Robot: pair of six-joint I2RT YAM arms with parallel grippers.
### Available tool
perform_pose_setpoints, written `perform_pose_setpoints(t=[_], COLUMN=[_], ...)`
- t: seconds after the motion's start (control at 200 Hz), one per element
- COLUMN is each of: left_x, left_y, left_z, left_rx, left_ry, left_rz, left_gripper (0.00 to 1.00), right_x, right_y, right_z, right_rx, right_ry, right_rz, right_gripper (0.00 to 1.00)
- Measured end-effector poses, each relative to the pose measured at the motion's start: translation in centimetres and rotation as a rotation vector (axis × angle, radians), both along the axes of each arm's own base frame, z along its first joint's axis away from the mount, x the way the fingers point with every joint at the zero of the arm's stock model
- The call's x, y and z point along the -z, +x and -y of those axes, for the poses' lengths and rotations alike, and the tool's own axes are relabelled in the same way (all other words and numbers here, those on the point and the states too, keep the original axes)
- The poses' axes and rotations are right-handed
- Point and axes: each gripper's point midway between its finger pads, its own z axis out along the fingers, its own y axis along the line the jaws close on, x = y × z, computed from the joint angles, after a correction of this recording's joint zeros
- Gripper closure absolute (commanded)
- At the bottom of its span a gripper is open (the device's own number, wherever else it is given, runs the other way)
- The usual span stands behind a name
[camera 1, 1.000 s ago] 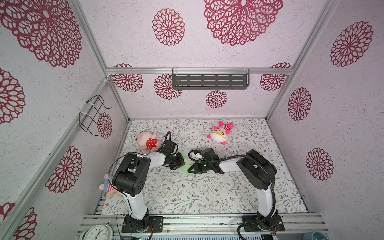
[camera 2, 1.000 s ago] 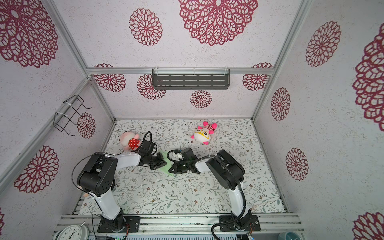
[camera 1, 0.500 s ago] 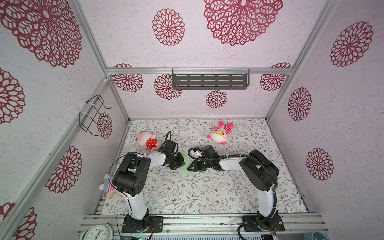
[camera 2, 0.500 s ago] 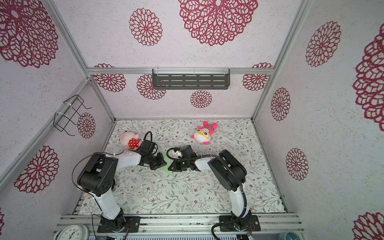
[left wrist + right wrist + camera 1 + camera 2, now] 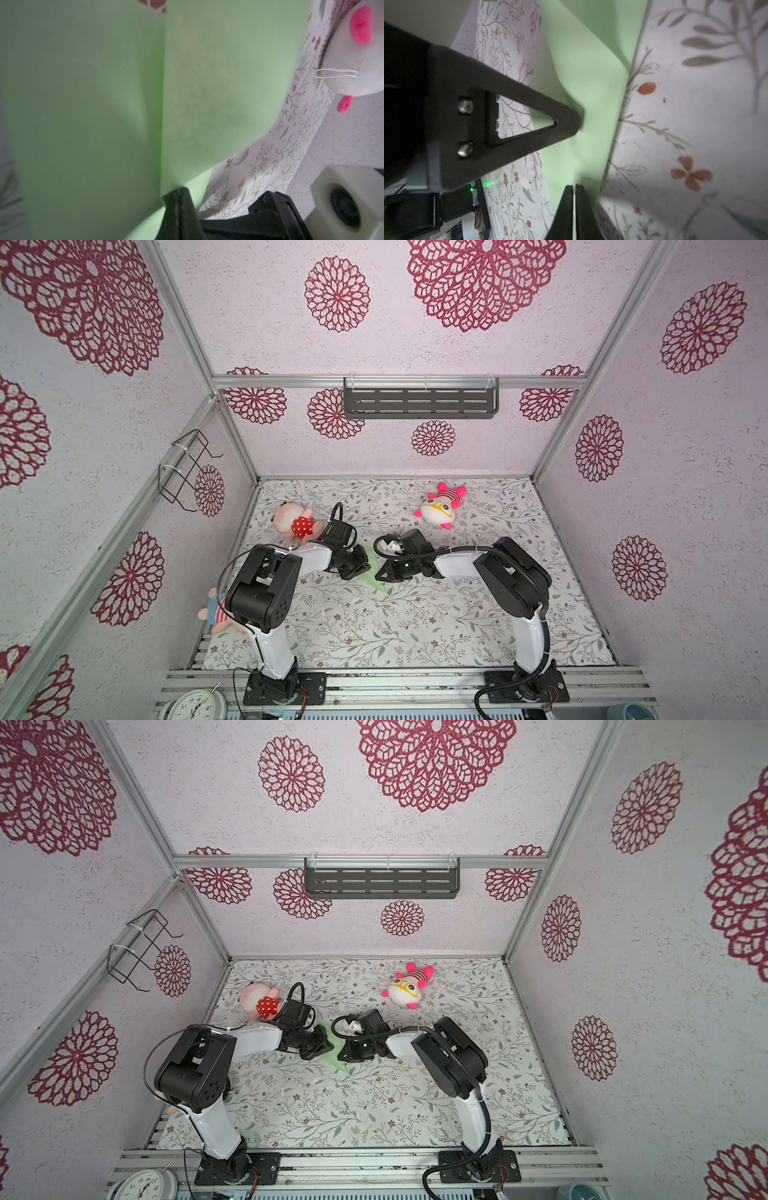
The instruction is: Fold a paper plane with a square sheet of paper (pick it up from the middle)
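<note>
The square sheet of paper (image 5: 372, 572) (image 5: 335, 1058) is pale mint green and folded into a narrow pointed strip. It sits mid-table between both grippers. My left gripper (image 5: 362, 568) (image 5: 326, 1046) comes from the left and my right gripper (image 5: 380, 574) (image 5: 343, 1052) from the right, almost tip to tip. In the left wrist view the paper (image 5: 104, 104) fills most of the frame with one straight crease, and the left gripper (image 5: 176, 192) is shut on its lower edge. In the right wrist view the right gripper (image 5: 574, 188) is closing on the paper (image 5: 591, 93). A left fingertip (image 5: 569, 122) presses against the paper.
A pink plush in a red dotted dress (image 5: 293, 522) lies just behind the left wrist. A white and pink plush (image 5: 440, 508) lies at the back. A striped plush (image 5: 216, 612) lies at the left edge. A clock (image 5: 195, 707) stands by the front rail.
The right wrist has shifted slightly left and towards the back. The left arm has hardly moved. The left gripper is shut on the paper, the right still closing.
</note>
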Motion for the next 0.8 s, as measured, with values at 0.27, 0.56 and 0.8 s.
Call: perform_pose_setpoints(t=[0.27, 0.56, 0.8], left_x=[0.3, 0.4, 0.3], left_y=[-0.3, -0.4, -0.4], left_z=[0.0, 0.0, 0.1], left_rx=[-0.013, -0.023, -0.021], left_ry=[-0.013, -0.053, -0.065], left_rz=[-0.019, -0.013, -0.002], left_gripper=[1.00, 1.00, 1.00], right_x=[0.0, 0.0, -0.1], right_y=[-2.0, -3.4, -5.0], right_z=[0.8, 1.5, 2.5], right_rx=[-0.079, -0.138, -0.172], right_ry=[-0.089, -0.204, -0.209], right_rz=[0.107, 0.240, 0.236], right_gripper=[0.90, 0.91, 0.90])
